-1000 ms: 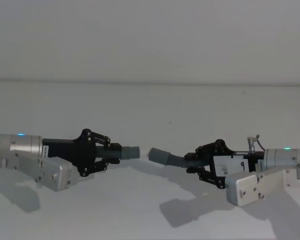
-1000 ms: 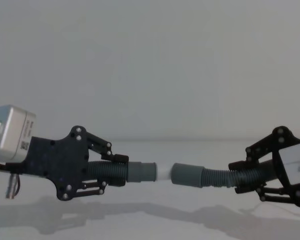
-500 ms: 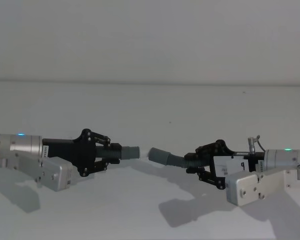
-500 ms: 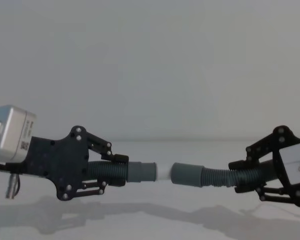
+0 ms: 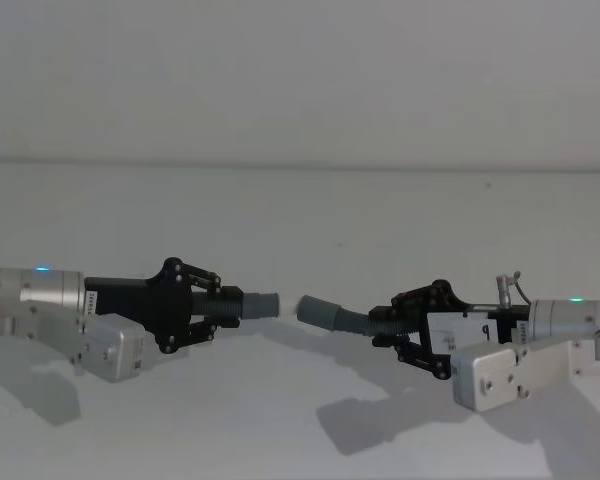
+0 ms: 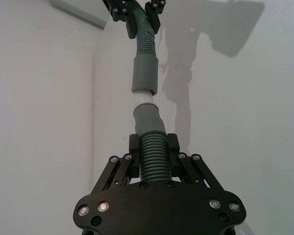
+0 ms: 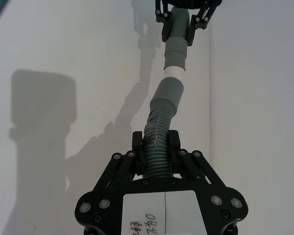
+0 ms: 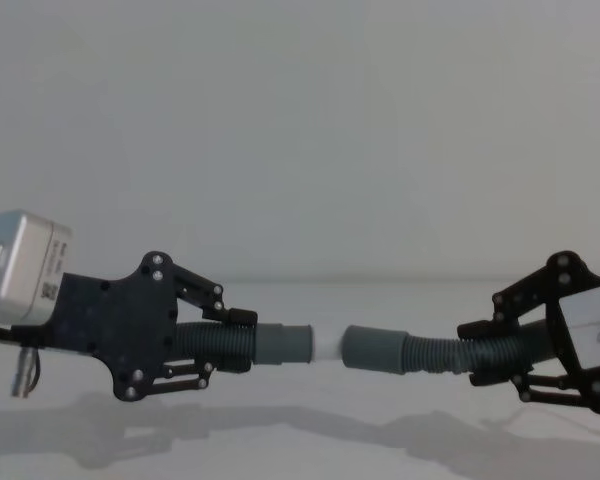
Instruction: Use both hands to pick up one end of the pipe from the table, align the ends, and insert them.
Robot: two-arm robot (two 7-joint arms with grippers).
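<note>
Head view: your left gripper (image 5: 218,308) and right gripper (image 5: 385,326) each clamp a hose piece above the table (image 5: 300,210), cuffs near; chest view adds the white tip (image 8: 326,345); right wrist label unreadable.

Two short ribbed dark grey hose pieces hang above the pale table (image 5: 300,420), end to end. The left piece (image 8: 242,345) lies level, its grey cuff showing a white tip (image 8: 326,346). The right piece (image 8: 435,353) bends slightly, its cuff (image 8: 374,348) at that tip.
</note>
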